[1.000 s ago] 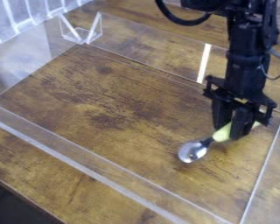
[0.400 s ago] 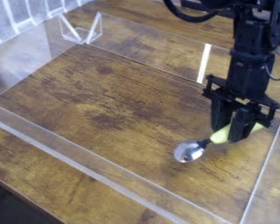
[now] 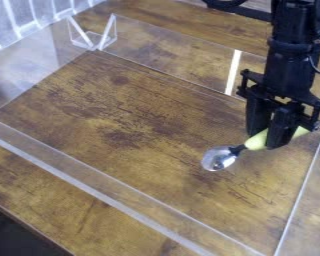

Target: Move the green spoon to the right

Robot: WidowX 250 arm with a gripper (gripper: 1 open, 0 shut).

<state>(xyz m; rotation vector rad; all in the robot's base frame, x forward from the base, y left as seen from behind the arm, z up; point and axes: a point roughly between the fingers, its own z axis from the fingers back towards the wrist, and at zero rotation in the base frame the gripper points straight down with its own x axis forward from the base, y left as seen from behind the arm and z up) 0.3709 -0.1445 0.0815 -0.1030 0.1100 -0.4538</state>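
Lifted slightly since the earlier frame, the green spoon (image 3: 263,139) sits at four o'clock on the wooden table (image 3: 123,110); I find my gripper (image 3: 272,128) partly closed, gripping its handle.

My end effector (image 3: 267,130) grips green spoon (image 3: 260,140) by handle, at 4 o'clock on tabletop (image 3: 123,110); bowl points 8 o'clock.

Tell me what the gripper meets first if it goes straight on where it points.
The gripper points down at the table; first in line is likely the green spoon's handle, already between its fingers, then the wooden tabletop. The gap underneath is unclear from this view.
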